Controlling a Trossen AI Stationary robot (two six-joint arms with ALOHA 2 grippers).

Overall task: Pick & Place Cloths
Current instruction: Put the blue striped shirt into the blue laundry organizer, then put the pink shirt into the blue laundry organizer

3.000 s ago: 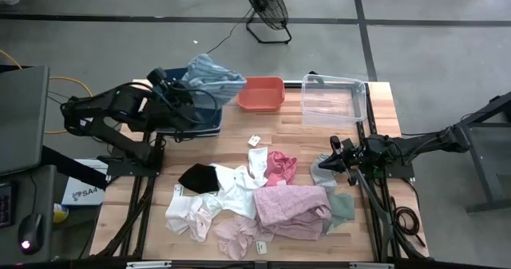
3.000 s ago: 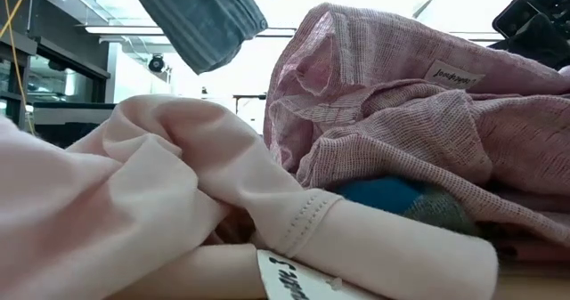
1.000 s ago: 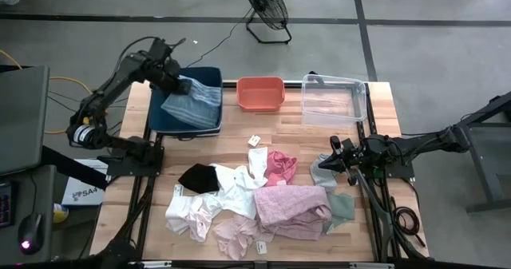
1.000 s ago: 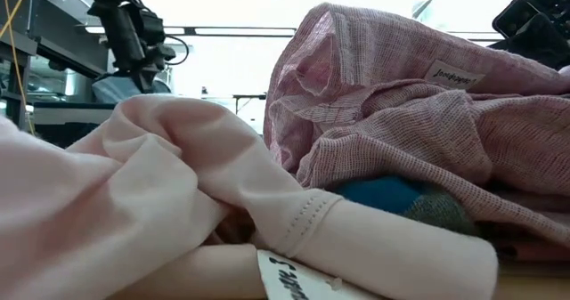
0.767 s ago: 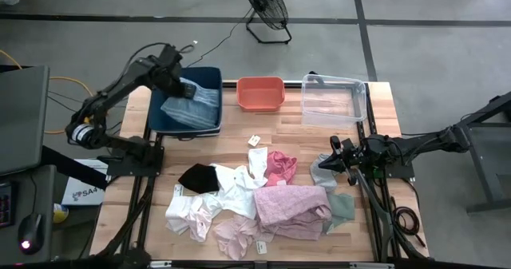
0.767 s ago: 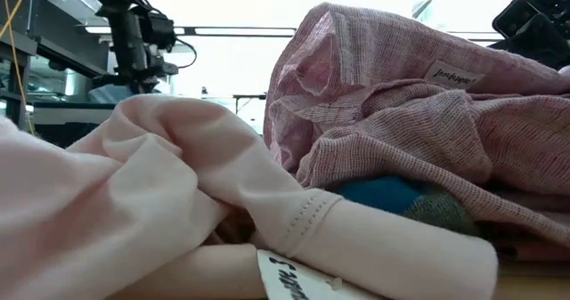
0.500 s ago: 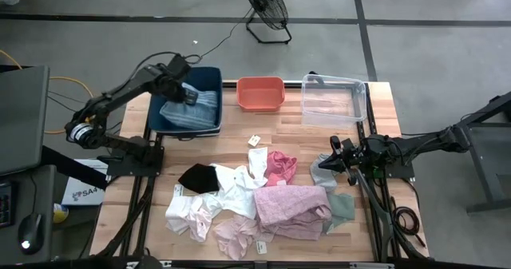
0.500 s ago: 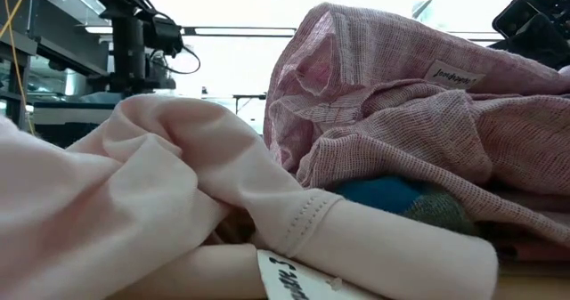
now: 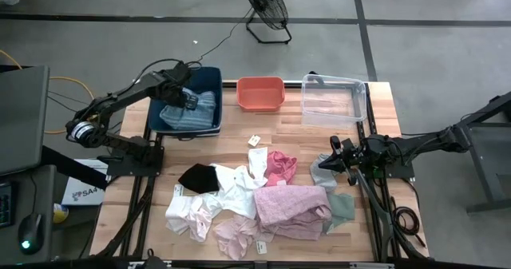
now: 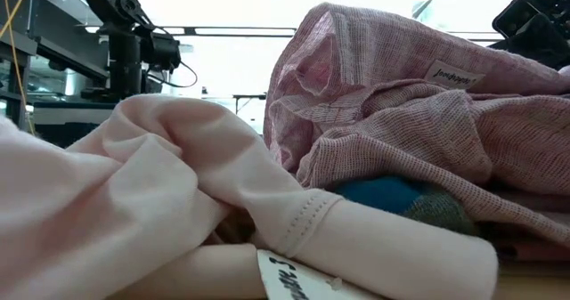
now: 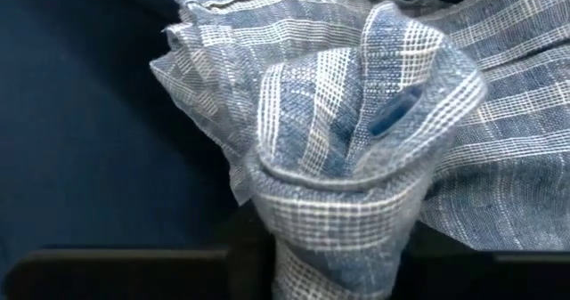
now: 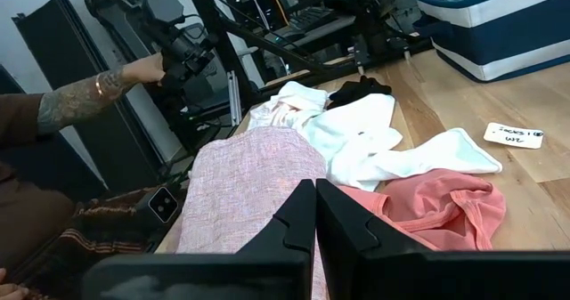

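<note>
Left hand (image 9: 189, 100): down inside the blue bin (image 9: 209, 79) at the far left corner of the bench (image 9: 375, 109), its tip buried in the blue striped cloth (image 9: 192, 111). Its own camera shows that cloth (image 11: 356, 158) bunched right up against it — I cannot tell whether the fingers are apart or pinched on the fabric.
Blue striped cloth: lying in the blue bin, crumpled, filling most of the near half.
Right hand (image 9: 335, 148): low over the bench at the right side, fingers pressed together with nothing between them, tip just beside the grey cloth (image 9: 322, 172).
Cloth pile: spread over the middle and near part of the bench — a black piece (image 9: 198, 178) at its left, white pieces (image 9: 236, 187) beside it, a bright pink one (image 9: 280, 165) toward the far side, a large pink woven garment (image 9: 292, 205) at the near right, pale pink pieces (image 9: 238, 235) at the near edge, and a sage green piece (image 9: 342, 208) on the right.
Other bins: an orange bin (image 9: 261, 94) and a clear bin (image 9: 334, 100) along the far edge, well apart from the pile.
Paper tags: one small tag (image 9: 254, 140) lies on bare wood between the bins and the pile.
Beyond the bench: a person's hand (image 12: 147, 68) and sleeve (image 12: 36, 113) near a dark stand, seen from the right wrist; a floor fan (image 9: 266, 5) behind the bench.
</note>
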